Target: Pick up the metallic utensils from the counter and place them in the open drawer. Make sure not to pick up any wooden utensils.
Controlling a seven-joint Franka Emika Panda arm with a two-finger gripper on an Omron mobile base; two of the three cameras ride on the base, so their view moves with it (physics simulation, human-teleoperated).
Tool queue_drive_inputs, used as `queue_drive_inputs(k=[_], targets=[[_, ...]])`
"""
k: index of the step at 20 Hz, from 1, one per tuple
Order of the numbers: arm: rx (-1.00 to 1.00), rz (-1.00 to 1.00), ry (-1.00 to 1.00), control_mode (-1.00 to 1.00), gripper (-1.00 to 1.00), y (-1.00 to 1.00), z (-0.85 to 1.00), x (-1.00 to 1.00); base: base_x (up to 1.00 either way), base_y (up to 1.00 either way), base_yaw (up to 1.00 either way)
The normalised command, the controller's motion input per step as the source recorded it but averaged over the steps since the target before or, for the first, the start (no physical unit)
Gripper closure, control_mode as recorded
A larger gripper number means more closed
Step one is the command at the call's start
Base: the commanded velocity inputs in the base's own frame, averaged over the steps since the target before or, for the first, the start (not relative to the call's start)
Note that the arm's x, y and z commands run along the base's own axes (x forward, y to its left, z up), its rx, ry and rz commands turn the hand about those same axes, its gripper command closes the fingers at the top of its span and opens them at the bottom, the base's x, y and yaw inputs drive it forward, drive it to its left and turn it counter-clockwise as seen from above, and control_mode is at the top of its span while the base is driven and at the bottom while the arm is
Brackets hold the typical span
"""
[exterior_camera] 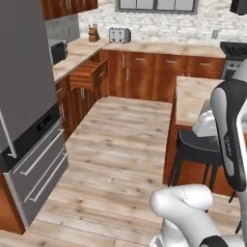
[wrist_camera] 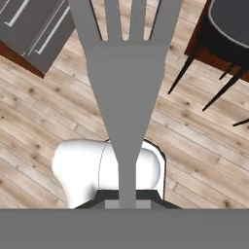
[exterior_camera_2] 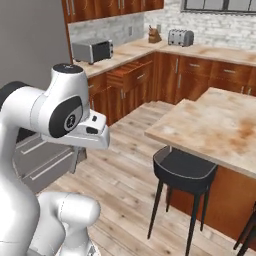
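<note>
From my seat, the counter (exterior_camera_2: 220, 125) sits right of broad bare wood floor (exterior_camera: 116, 154), a black stool (exterior_camera_2: 182, 170) tucked at its near edge. The open drawer (exterior_camera: 87, 76) juts from the far cabinets across that floor. My gripper (wrist_camera: 127, 203) pinches the fork (wrist_camera: 125, 82) by its handle, tines pointing away along the hand, above the floor.
</note>
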Motion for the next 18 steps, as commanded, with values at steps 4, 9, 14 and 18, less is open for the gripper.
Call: queue_drive_inputs(k=[4, 9, 14, 18], targets=[[0.00, 0.00, 0.00, 1.00, 1.00, 0.00, 0.00, 0.00, 1.00, 1.00, -0.23], [0.00, 0.00, 0.00, 1.00, 1.00, 0.00, 0.00, 0.00, 1.00, 1.00, -0.15], [0.00, 0.00, 0.00, 1.00, 1.00, 0.00, 0.00, 0.00, 1.00, 0.71, 0.00], [0.00, 0.00, 0.00, 1.00, 1.00, 0.00, 0.00, 0.00, 1.00, 0.24, 0.14]])
